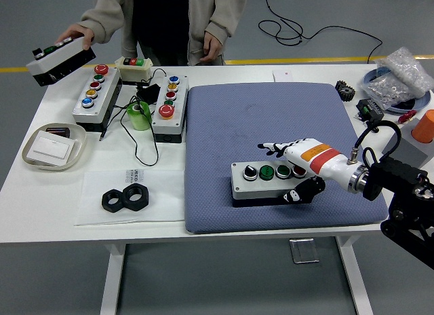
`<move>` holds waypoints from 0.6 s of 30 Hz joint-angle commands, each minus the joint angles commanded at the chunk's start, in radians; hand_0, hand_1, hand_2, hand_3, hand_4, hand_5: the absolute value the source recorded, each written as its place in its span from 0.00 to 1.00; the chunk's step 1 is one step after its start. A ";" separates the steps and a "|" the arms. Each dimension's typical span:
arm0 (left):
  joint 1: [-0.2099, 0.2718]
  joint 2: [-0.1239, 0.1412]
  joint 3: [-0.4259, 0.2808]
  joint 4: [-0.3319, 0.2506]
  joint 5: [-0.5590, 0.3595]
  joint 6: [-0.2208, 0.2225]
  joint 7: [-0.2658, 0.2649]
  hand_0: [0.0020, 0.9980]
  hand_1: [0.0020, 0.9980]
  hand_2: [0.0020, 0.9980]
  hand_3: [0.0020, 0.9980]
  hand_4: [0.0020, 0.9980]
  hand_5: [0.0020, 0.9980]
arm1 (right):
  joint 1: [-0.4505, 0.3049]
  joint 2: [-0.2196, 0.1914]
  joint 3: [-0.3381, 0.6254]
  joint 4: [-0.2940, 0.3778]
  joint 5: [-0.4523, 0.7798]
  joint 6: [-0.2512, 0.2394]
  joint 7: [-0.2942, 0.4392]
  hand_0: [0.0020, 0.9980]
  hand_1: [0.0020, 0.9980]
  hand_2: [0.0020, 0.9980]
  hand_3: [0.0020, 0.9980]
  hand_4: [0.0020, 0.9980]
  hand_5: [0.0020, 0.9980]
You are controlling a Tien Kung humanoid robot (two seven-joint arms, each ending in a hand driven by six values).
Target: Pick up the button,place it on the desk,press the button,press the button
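Two black nuts [125, 198], green tape roll [139, 115]

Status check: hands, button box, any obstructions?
Right hand open over the button box, fingers spread, thumb by its front. Box sits on the blue mat. Left hand out of view. Nothing in the way.
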 joint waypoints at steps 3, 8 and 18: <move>0.000 0.000 -0.001 0.000 0.001 0.000 0.000 0.74 0.83 0.85 0.82 0.61 1.00 | -0.009 -0.005 0.018 0.025 0.014 0.028 -0.013 1.00 0.93 1.00 1.00 0.96 0.04; 0.000 -0.001 -0.001 0.000 0.002 0.000 0.000 0.74 0.83 0.85 0.82 0.61 1.00 | -0.045 -0.024 0.077 0.091 0.084 0.033 -0.022 1.00 0.93 1.00 1.00 0.96 0.04; -0.004 0.002 0.006 0.000 -0.007 -0.002 -0.004 0.74 0.83 0.85 0.82 0.61 1.00 | -0.159 -0.096 0.234 0.225 0.226 -0.229 -0.043 0.88 0.78 0.85 0.99 0.76 0.16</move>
